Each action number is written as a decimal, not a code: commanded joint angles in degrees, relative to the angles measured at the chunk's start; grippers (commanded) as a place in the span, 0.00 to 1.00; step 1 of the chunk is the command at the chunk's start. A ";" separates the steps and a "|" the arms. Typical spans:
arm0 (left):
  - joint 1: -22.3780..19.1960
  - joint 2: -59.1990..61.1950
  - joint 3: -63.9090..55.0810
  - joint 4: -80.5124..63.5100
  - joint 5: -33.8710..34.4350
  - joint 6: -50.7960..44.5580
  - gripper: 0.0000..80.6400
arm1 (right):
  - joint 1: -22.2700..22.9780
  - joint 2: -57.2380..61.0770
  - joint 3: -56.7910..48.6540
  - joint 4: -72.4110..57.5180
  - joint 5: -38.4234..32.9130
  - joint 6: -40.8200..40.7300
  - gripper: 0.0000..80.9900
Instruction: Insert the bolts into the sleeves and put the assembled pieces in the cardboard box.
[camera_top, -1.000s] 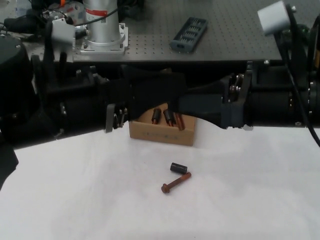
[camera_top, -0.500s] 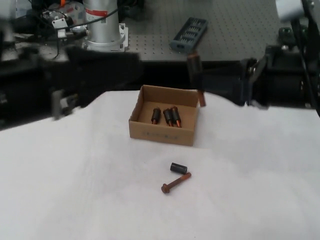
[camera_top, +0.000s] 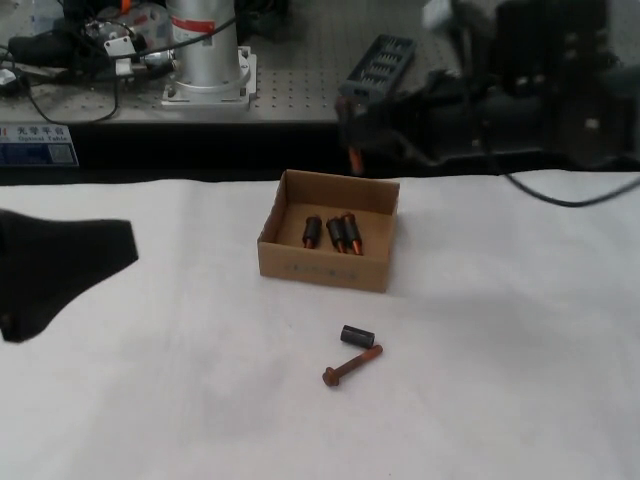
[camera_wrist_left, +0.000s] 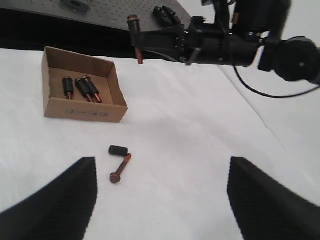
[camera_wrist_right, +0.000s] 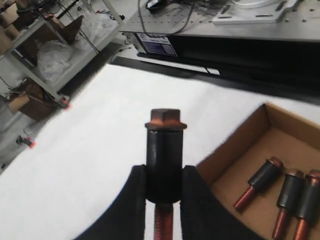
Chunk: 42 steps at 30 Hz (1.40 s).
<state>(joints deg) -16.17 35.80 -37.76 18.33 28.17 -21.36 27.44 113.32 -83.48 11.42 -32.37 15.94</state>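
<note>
Your right gripper (camera_wrist_right: 164, 175) has both fingers clamped tight on an assembled piece (camera_wrist_right: 164, 145). It's a black sleeve with the coppery bolt pushed through, hex head poking out one end and the shank out the other. In the high view that gripper is in the upper right of the frame, holding the piece just past the far wall of the cardboard box (camera_top: 322, 270), not inside it.

The box sits mid-frame on the white cloth (camera_top: 520, 400), and three finished pieces (camera_top: 337, 233) lie side by side on its floor.

Your left gripper (camera_wrist_left: 161, 167) is spread wide open with nothing between the fingers. Its dark bulk is over at the left edge of the high view, well apart from the box.

In the lower centre of the high view, in front of the box, a loose sleeve (camera_top: 357, 335) lies on its side with a loose bolt (camera_top: 352, 364) just beside it. I honestly can't tell if those two are touching.
</note>
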 joint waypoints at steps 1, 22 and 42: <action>0.12 -4.13 -0.38 5.29 -3.48 1.25 0.65 | -0.28 1.28 -2.34 1.91 -0.52 -0.18 0.02; 0.12 -4.26 -0.38 5.55 -3.48 5.05 0.65 | 0.01 15.51 -17.48 21.04 8.51 -4.90 0.25; 0.12 -4.26 -0.38 5.55 -3.48 5.05 0.65 | 0.20 3.21 -17.72 39.65 9.39 -13.33 0.47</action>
<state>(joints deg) -16.17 31.94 -37.76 24.24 25.05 -16.72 27.71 119.20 -100.76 48.56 -22.62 4.45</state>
